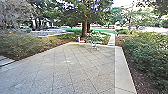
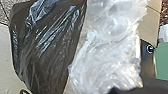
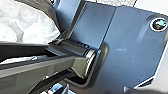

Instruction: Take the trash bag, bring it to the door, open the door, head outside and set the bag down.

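Trash bag [image 2: 47,50]: glossy black, creased
Plastic [image 2: 110,57]: translucent, crumpled
Paving [image 1: 60,67]: speckled, gridded
Tree [image 1: 84,28]: 12 o'clock
Claws, both: cannot tell

A tree [image 1: 84,29] stands beyond the paving [image 1: 72,67], between leafy bushes [image 1: 147,52].

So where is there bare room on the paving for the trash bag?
The paving looks open across its middle, between the left shrubs and the pale edging on the right. It is tighter at the far end, where something small and unclear stands before the tree.
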Robot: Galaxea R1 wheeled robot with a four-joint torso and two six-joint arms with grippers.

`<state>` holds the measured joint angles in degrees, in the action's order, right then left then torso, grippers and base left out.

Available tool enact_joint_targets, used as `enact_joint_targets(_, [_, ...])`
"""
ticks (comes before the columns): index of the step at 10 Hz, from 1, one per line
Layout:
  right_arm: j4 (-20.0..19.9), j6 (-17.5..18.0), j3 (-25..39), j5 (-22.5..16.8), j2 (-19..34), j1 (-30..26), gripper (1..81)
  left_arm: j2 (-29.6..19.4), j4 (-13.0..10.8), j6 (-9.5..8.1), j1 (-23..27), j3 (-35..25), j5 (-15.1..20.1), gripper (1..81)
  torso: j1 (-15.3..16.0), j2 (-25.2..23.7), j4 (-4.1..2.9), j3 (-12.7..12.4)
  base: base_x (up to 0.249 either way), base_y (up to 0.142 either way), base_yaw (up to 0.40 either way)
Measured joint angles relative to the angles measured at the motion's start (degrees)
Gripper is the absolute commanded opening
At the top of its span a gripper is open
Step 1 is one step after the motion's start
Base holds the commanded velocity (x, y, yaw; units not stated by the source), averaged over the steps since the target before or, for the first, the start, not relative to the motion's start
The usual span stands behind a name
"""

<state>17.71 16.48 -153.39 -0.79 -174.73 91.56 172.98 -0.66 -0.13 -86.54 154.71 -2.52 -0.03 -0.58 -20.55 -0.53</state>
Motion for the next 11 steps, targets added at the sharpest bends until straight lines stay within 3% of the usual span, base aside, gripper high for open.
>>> enact_joint_targets(1, [0.0,-0.2,0.0,0.0,0.1,0.0,81.1,-1.0,0.0,0.00,0.0,-1.7,-0.1,1.0,0.0,0.0,-0.94,0.0,0.000,0.000,0.000])
enact_joint_targets(2, [0.0,-0.2,0.3,0.1,0.3,0.0,81.1,-2.3,0.0,-0.02,0.1,-4.4,-0.1,1.0,0.0,0.0,-1.20,0.2,0.000,0.000,0.000])
enact_joint_targets(4, [-0.5,0.5,2.8,0.8,1.7,-0.2,81.1,-5.3,0.0,-0.07,1.1,-10.7,-0.3,1.0,0.0,0.0,-1.25,2.4,0.000,0.000,0.000])
enact_joint_targets(7, [-0.7,0.1,8.7,1.6,5.4,-0.9,81.1,-11.7,0.0,-0.22,3.0,-19.1,-0.3,1.0,0.0,0.0,-1.27,7.7,0.000,0.000,0.000])
enact_joint_targets(11, [-0.5,0.0,10.3,1.8,5.9,-0.5,81.1,-21.6,2.1,-2.82,10.5,-29.9,1.7,1.0,0.1,0.0,-1.27,8.3,0.000,0.000,0.000])
